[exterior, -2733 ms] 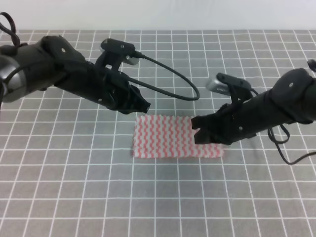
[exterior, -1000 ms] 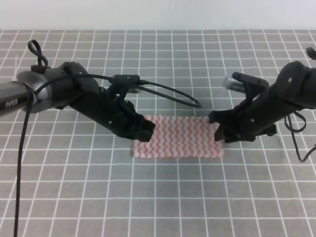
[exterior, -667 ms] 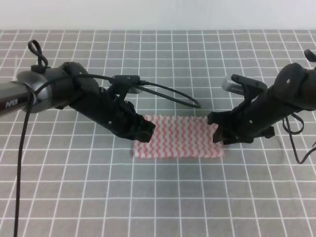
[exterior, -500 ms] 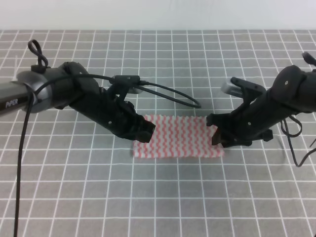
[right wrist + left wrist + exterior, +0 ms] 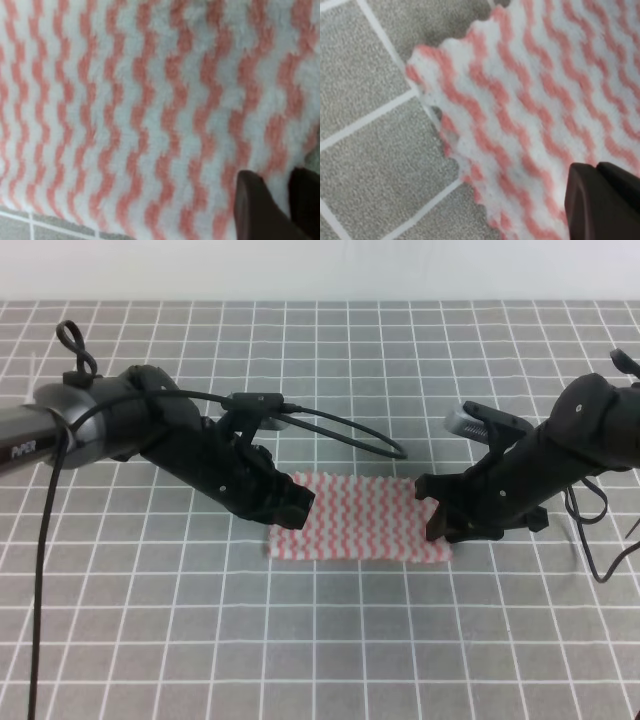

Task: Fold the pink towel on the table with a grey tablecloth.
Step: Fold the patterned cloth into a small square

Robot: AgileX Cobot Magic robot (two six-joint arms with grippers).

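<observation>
The pink towel (image 5: 355,520), with pink-red and white zigzag stripes, lies flat on the table with a grey tablecloth (image 5: 330,640). My left gripper (image 5: 296,503) is low on the towel's far left corner. In the left wrist view its dark fingertips (image 5: 602,200) sit pressed together on the towel (image 5: 530,100), whose corner lies flat. My right gripper (image 5: 432,512) is at the towel's right edge. In the right wrist view its two fingers (image 5: 252,210) stand almost together with the towel (image 5: 140,100) between them.
Black cables loop from the left arm (image 5: 350,435) over the cloth behind the towel and hang from the right arm (image 5: 590,540). The gridded cloth spreads wide in front of the towel.
Both arms came down from above onto the towel's ends. In the last second my right gripper crept left and nudged the towel's right edge inward. The left arm stayed still.
</observation>
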